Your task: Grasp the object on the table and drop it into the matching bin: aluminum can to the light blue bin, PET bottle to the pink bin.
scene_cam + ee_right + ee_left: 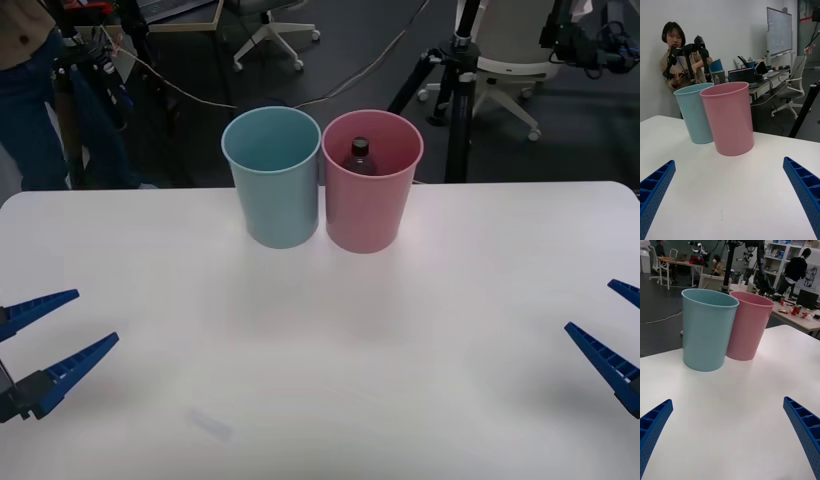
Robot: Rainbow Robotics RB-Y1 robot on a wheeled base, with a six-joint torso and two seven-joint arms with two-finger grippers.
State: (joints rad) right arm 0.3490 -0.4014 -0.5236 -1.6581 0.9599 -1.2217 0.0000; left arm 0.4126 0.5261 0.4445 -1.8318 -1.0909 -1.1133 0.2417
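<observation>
A white table seen from above the robot, with two tall plastic bins standing side by side at its far middle, touching or nearly so. The light blue bin is on the robot's left, the pink bin on its right. The small bottle stands upright inside the pink bin — its black cap and clear shoulders show above the far inner wall, long axis vertical. That is the matching bin for a plastic bottle, so the sorting looks done, and no other object lies on the tabletop between the arms.

The left gripper hovers at the near left edge of the table, its two blue ribbed fingers spread wide and holding nothing. The right gripper mirrors it at the near right edge, also spread wide and empty. Both point forward and inward toward the bins, well apart from them; the bottle lies ahead of both, a little nearer the right arm's side. Each wrist camera looks along the table at the two bins — fingers at the corners, bare table between.
</observation>
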